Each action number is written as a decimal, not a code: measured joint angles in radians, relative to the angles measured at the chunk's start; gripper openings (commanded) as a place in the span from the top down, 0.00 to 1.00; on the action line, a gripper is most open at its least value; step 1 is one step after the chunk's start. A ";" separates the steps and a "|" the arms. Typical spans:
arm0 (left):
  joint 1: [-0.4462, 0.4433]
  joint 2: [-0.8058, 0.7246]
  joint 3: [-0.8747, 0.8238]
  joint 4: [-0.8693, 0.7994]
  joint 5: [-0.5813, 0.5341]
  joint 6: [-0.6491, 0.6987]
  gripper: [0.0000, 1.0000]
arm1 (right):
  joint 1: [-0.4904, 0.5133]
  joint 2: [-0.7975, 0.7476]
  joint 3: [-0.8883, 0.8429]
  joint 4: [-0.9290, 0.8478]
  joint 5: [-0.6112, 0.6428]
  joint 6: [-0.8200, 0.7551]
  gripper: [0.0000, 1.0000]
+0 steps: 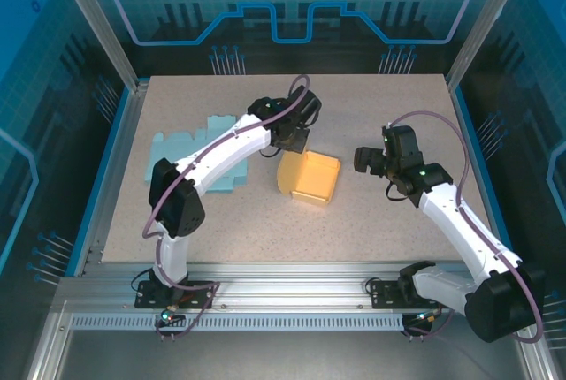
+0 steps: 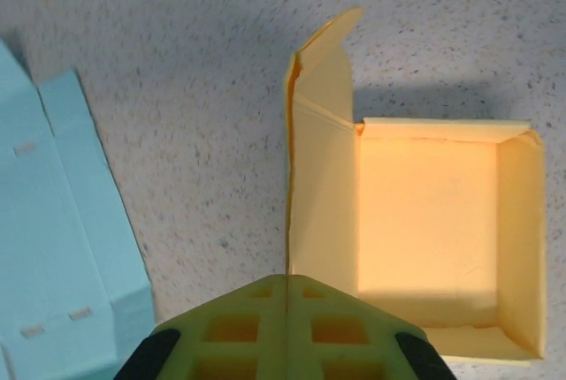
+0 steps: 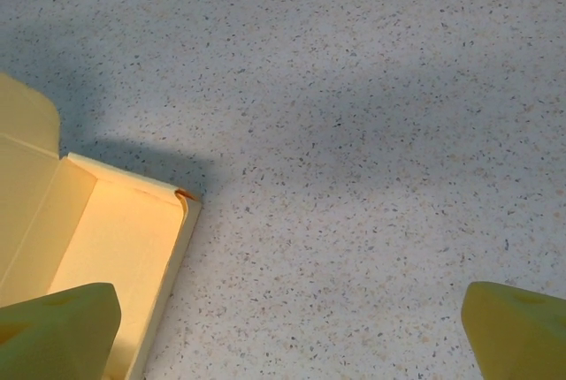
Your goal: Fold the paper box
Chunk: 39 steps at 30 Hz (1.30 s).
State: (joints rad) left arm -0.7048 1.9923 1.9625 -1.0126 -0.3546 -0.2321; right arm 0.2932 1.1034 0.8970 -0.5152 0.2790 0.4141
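1. Speckled grey table (image 1: 380, 221) spans the top view.
2. Blue paper sheet (image 1: 190, 146) lies flat, centre-left.
3. Yellow paper box (image 1: 309, 178) sits at frame centre, open-topped, one flap upright.
4. Left gripper (image 2: 287, 283) is pinched tight on the edge of that flap.
5. Right gripper (image 3: 290, 309) is spread wide over the table, just right of the box.

Matt, smooth yellow paper box (image 2: 424, 221) sits on a speckled, finely grained tabletop (image 2: 177, 88).

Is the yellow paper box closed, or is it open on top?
Open on top. The yellow box shows its bare inside floor, and its flap stands upright, not folded over.
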 measured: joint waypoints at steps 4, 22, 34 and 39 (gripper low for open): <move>-0.018 0.029 0.060 0.014 -0.055 0.220 1.00 | -0.010 0.006 0.000 0.004 -0.037 0.007 0.00; -0.022 0.055 -0.086 0.340 0.174 1.126 0.98 | -0.041 0.044 -0.035 0.020 -0.164 0.038 0.00; 0.031 0.047 -0.063 0.347 0.329 1.201 0.97 | -0.046 -0.024 -0.054 0.006 -0.164 0.032 0.00; 0.040 0.037 -0.027 0.309 0.392 1.200 0.96 | -0.046 -0.013 -0.052 -0.001 -0.177 0.006 0.00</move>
State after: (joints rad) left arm -0.6651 2.0296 1.9350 -0.7036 0.0372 0.9680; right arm 0.2474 1.0904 0.8452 -0.5163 0.1017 0.4206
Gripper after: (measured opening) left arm 0.055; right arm 0.999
